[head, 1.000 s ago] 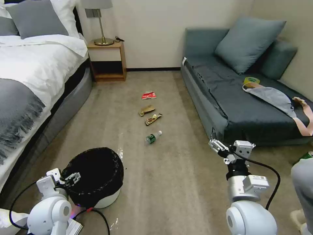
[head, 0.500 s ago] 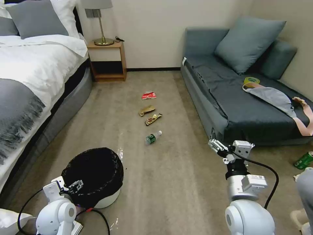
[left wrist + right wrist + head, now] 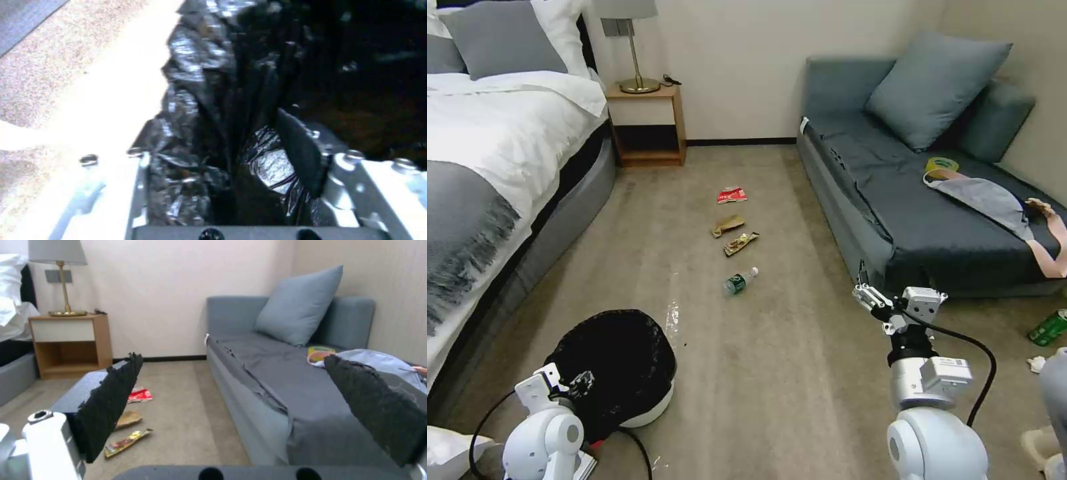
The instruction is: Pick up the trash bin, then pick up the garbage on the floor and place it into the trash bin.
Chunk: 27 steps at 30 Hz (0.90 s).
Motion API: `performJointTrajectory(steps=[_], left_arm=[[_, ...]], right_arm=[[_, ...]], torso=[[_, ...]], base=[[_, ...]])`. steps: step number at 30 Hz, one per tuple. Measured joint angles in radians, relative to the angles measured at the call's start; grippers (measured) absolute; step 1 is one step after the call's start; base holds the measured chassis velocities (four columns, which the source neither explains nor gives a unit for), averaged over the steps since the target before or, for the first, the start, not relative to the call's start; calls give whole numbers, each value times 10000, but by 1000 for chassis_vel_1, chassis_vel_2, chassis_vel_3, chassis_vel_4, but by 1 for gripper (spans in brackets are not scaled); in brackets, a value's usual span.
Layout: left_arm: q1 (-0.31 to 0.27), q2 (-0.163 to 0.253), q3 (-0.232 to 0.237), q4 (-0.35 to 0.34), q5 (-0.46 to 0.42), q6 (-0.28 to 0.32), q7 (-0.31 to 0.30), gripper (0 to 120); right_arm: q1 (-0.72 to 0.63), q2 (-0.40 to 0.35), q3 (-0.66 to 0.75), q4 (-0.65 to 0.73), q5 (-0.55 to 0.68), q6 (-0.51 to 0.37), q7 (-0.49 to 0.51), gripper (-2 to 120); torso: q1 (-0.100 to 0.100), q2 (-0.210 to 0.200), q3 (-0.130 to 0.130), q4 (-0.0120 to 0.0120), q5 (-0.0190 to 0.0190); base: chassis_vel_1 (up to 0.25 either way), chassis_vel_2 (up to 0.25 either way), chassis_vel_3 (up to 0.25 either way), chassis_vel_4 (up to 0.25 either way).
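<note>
My left tool (image 3: 231, 173) is closing on the trash bin (image 3: 617, 363) rim, slippery bag (image 3: 195, 110) between its fingers, light bin tipping; the right tool (image 3: 872, 299) hangs released, garbage (image 3: 738, 281) ahead.

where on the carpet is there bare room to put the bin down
Bare carpet lies between the trash bin, with the left gripper closing on its rim, and the open right gripper. Crowded: the midline strip from bottle to red packet.

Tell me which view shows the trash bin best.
The head view: the whole trash bin shows, tilted, with the left gripper on its rim. The left wrist view gives the black liner between the fingers and some carpet.
</note>
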Motion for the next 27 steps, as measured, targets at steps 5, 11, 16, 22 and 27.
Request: performJointTrajectory(steps=[5,11,16,22,27], left_arm=[[-12,-6,-2,-94,-55,18,37,35],[-12,-14,3,-230,-165,67,81,11],[-15,-28,-15,-272,-219,67,120,5],[-24,-47,-39,-390,-297,64,127,4],[15,-74,-158,-730,-567,64,93,4]], right_arm=[[-17,-7,21,27,-4,17,3,100],[-51,-9,32,78,-21,37,3,100],[-74,-21,45,103,-26,47,3,100],[-116,-76,72,155,-21,68,14,100],[-156,-201,85,254,248,243,85,100]], torso=[[0,0,0,0,-5],[0,0,1,-2,-6],[1,0,1,-1,-6],[1,0,0,-3,-4],[1,0,1,-1,-3]], base=[[0,0,0,0],[0,0,0,0],[0,0,0,0],[0,0,0,0],[0,0,0,0]])
